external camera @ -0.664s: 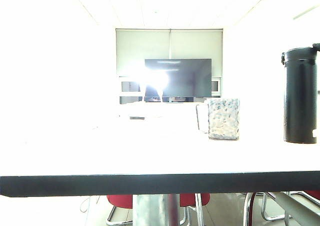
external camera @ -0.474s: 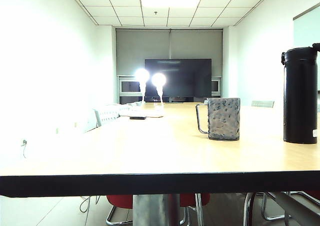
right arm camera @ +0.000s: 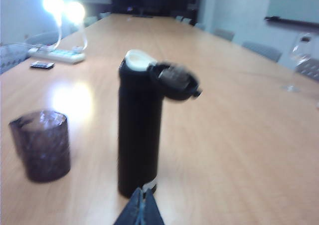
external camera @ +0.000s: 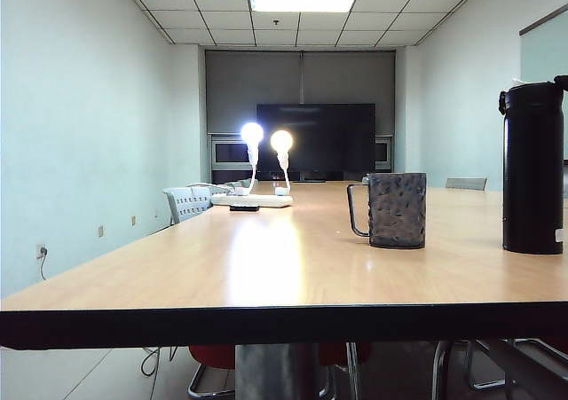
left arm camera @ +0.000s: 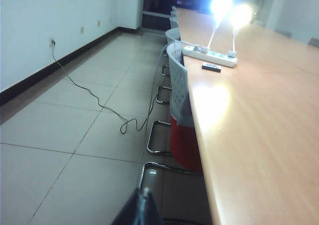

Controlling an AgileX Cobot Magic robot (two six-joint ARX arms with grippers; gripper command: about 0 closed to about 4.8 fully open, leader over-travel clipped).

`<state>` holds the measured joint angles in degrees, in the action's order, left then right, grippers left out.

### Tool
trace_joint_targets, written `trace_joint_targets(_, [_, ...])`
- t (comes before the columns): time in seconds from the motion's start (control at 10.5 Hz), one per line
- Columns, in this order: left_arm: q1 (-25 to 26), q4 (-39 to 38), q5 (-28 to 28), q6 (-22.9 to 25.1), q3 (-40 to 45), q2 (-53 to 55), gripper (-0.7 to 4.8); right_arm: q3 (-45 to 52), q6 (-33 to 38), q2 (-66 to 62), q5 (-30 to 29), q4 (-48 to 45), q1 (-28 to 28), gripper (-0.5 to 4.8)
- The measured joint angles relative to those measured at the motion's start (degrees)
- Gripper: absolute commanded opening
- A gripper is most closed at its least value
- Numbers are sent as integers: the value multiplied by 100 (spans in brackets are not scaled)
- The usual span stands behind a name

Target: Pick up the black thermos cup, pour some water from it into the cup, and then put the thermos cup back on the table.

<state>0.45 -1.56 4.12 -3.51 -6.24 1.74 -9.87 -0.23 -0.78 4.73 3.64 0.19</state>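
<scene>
Thermos: the thermos (external camera: 532, 168) stands upright on the table (external camera: 266, 267) at the far right of the exterior view, at 3 o'clock from the cup; flip lid hanging open, pale spout showing in the right wrist view (right arm camera: 138, 137).
Cup: the cup (external camera: 397, 209) stands right of table centre, handle at its 9 o'clock, well apart from the thermos; nothing tells what it holds.
Right gripper: the right gripper (right arm camera: 141, 208) is at the near table edge, its two tips pressed together, nothing between them.
Left gripper: the left gripper (left arm camera: 142, 207) hangs off the table's left side over the tiled floor, tips together, empty.
Key relation: from the right gripper, the thermos lies straight ahead at 12 o'clock, near; the cup is at about 10 o'clock.
Long axis: vertical, so a level sideways grasp around the body looks apt.
Nearer arm: the right, by far; the left wrist view shows no thermos.
Next move needs: I judge the right jaws must part first, then go forward.
Writing: a small pale label near the thermos base, unreadable; no brand legible.
Progress: not yet started; thermos untouched.
</scene>
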Motion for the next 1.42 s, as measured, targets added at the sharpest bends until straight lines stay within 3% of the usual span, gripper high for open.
trace_joint_targets(0.09, [0,4,2,0,-81,98,-6,-92,0,-37,33,-2,0,-5])
trace_joint_targets(0.38, [-2,765,-31,0,-1016,1735,-5,-896,0,-881,68,31,0,-5])
trace_joint_targets(0.66, [-9,1475,-1145,0,-2024,3541,-5,-1633,0,-1770,66,-24,0,-5])
trace_joint_targets(0.85, [-369,1777,-1840,0,-2804,4776,-5,-2282,0,-2507,17,-107,0,-5])
trace_joint_targets(1.14, [-1386,2153,-2181,184,-3665,6247,-3,-2524,2,-3257,-192,-723,0,-4])
trace_joint_targets(1.23, [-1600,2236,-2455,240,-3897,6793,68,-2522,0,-3624,-238,-715,2,138])
trace_joint_targets(1.33, [-1648,2234,-2492,232,-4033,6999,144,-2524,-2,-3792,-345,-723,2,479])
trace_joint_targets(1.42, [-1646,2275,-2498,146,-4194,7160,195,-2527,2,-4006,-348,-732,2,479])
